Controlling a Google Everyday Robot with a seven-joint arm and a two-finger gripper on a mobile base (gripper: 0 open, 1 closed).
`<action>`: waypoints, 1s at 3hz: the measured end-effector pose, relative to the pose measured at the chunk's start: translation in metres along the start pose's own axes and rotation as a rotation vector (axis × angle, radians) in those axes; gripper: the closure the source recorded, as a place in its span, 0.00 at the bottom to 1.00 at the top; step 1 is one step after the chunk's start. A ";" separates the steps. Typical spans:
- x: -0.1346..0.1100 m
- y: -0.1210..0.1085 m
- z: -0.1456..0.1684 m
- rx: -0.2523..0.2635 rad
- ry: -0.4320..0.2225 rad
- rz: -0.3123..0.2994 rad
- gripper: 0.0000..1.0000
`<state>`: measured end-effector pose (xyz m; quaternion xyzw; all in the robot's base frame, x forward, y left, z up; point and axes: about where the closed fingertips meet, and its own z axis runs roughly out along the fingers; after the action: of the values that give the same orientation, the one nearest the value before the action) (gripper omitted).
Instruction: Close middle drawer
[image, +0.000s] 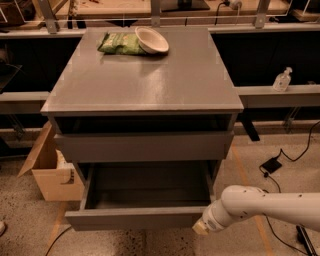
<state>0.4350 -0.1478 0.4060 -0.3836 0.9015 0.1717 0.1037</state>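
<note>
A grey drawer cabinet (145, 75) fills the middle of the camera view. Its upper drawer front (145, 146) stands slightly out, with a dark gap above it. Below it a drawer (145, 190) is pulled far out and is empty; its front panel (130, 219) faces the camera. My gripper (201, 228) is at the end of the white arm (270, 205), which comes in from the lower right. The gripper's tip is against the right end of that front panel.
A white bowl (151, 40) and a green snack bag (120, 44) lie at the back of the cabinet top. An open cardboard box (50, 170) stands on the floor at the left. Cables and a power brick (271, 165) lie on the floor at the right. A sanitizer bottle (282, 79) sits on the right ledge.
</note>
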 end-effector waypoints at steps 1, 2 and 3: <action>-0.027 -0.009 0.001 -0.002 -0.062 -0.063 1.00; -0.027 -0.009 0.001 -0.002 -0.062 -0.063 1.00; -0.042 -0.012 0.001 0.011 -0.075 -0.096 1.00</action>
<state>0.4719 -0.1275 0.4154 -0.4190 0.8785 0.1756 0.1477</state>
